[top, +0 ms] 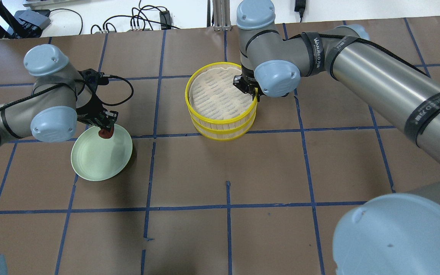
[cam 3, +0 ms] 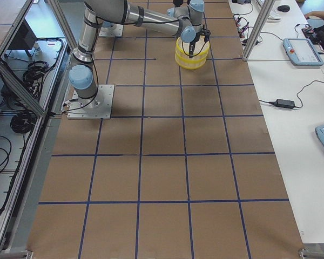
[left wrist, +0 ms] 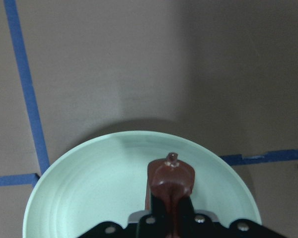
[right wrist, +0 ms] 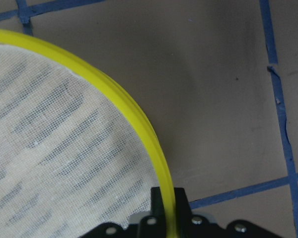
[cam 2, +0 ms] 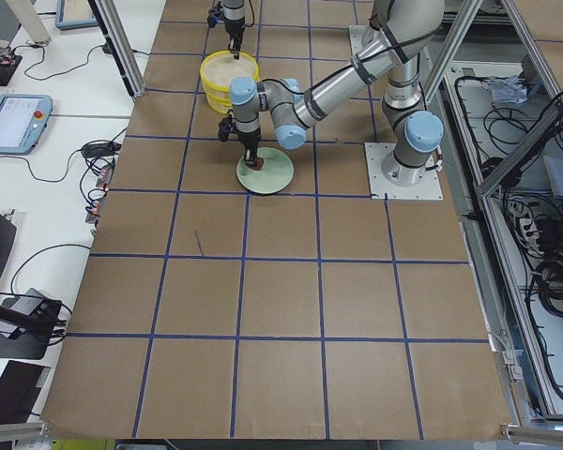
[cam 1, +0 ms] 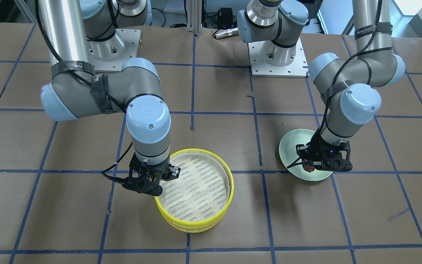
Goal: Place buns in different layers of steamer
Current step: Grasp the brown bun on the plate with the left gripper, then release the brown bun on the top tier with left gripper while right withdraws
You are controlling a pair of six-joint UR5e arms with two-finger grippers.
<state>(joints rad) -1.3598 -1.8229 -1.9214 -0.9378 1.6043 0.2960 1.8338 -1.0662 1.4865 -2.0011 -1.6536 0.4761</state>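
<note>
My left gripper [top: 105,126] is shut on the glossy reddish-brown bun [top: 106,133], well above the pale green plate [top: 97,162]; the left wrist view shows the bun [left wrist: 171,179] between the fingers over the plate [left wrist: 89,188]. The two yellow-rimmed steamer layers are stacked, the top layer [top: 206,70] on the lower layer [top: 220,134]. My right gripper [top: 253,91] is shut on the top layer's rim [right wrist: 139,116] at its right side. The top layer's woven bottom is bare. The creamy white bun is hidden.
The table is brown paper with a blue tape grid [top: 227,208]. The two arm bases [cam 1: 277,55] stand at the robot's side of the table. Cables lie beyond the far edge [top: 143,23].
</note>
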